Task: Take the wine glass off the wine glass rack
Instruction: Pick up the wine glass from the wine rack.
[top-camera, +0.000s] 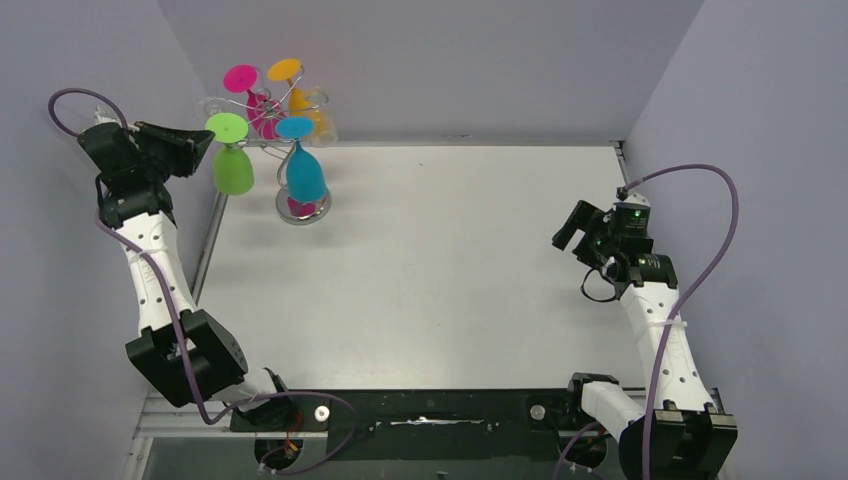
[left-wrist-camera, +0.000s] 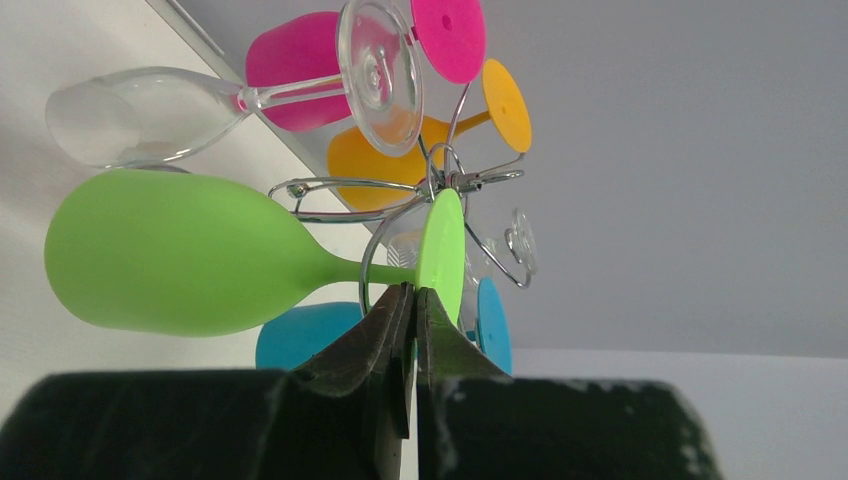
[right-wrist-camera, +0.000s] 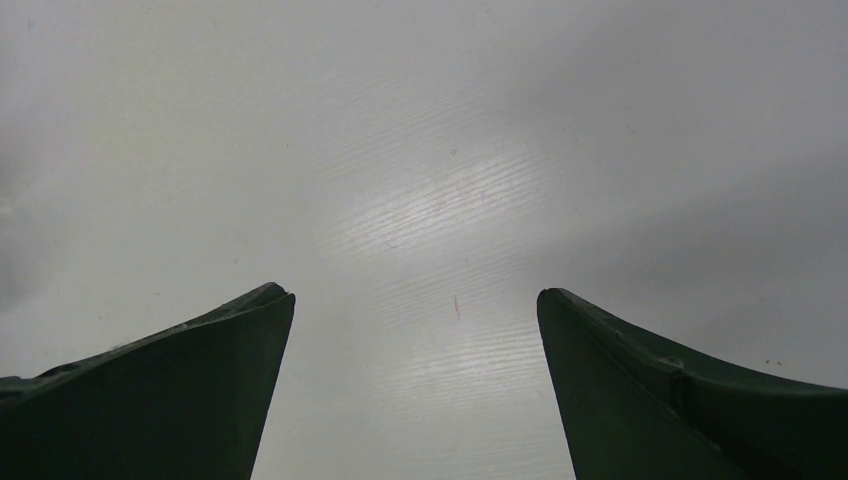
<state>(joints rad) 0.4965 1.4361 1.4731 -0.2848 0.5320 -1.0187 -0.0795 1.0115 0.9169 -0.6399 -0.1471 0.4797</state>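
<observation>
The wine glass rack (top-camera: 303, 207) stands at the far left of the table (top-camera: 450, 280), hung with upside-down glasses. The green wine glass (left-wrist-camera: 180, 250) hangs on the side nearest the left gripper (left-wrist-camera: 412, 295), with its foot caught in a scroll arm. That claw's 2 fingers are pressed together, tips just under the stem where it meets the foot. Whether they nip the foot's rim or nothing at all cannot be told.

The right gripper (right-wrist-camera: 415, 295) hovers over bare table at the right, spread wide and empty.

The green glass looks matte and opaque, so probably light and less slippery than the clear glass (left-wrist-camera: 130, 120) beside it. The slim stem close to the foot seems the best hold. The wire rack looks springy and easy to tip, and the neighbouring glasses would knock.

The foot hides its own seat in the wire, and the blue glass (top-camera: 305, 175) covers the rack's stem.
</observation>
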